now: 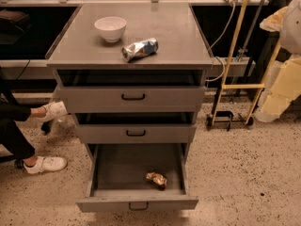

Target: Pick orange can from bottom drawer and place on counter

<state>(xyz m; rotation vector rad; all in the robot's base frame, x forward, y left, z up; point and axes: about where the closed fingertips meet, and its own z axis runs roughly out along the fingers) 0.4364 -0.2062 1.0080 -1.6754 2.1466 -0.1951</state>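
Note:
The orange can (156, 179), small, crushed, orange-gold and brown, lies on the floor of the bottom drawer (136, 203), toward its front right. The bottom drawer is pulled far out, with a small dark handle at its front. The counter (169, 32) is the flat grey top of the drawer cabinet. The gripper is in view at the far right.
A white bowl (110, 28) and a crushed silver-and-blue can (139, 49) sit on the counter. The two upper drawers (133, 97) are slightly pulled out. A seated person's legs and white shoes (46, 164) are at the left. A yellow cart frame (235, 86) stands at the right.

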